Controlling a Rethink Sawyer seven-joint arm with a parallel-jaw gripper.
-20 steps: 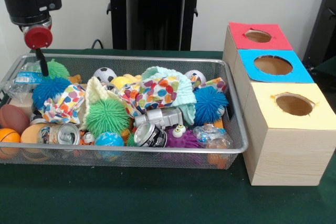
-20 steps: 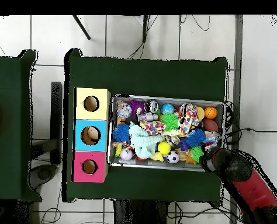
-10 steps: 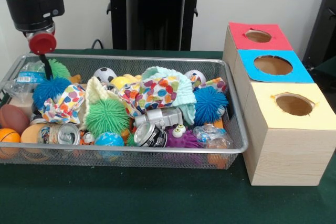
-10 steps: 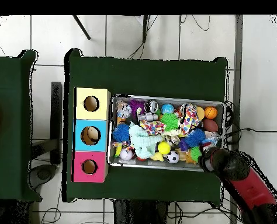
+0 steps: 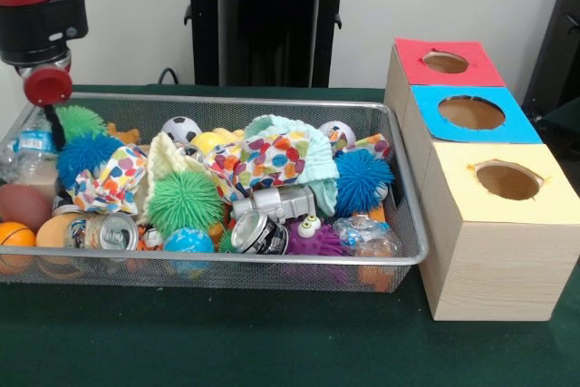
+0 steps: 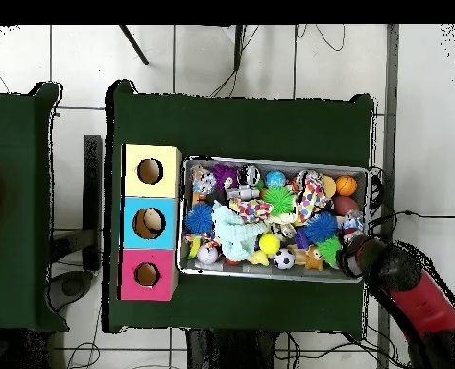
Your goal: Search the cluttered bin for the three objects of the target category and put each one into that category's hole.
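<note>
The bin point(image 5: 403, 188) sits on the green worktop point(image 5: 272, 342) beside three wooden boxes point(image 5: 494, 224), crammed with spiky balls, cans, cloths and small balls. The gripper point(image 5: 56, 129) hangs at its left end; its grip state cannot be made out.

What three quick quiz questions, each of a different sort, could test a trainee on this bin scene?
1. True or false: the pincer hangs over the end of the bin farthest from the three boxes.
2. Multiple choice: in the front view, the box nearest the camera has a top that is A) red, B) blue, C) yellow.
3. Fill in: the black-and-white ball by the bin's far rim is patterned like a ____ ball.

Key:
1. True.
2. C, the yellow-topped box; the blue-topped box and the red-topped box stand behind it.
3. Soccer.
</note>
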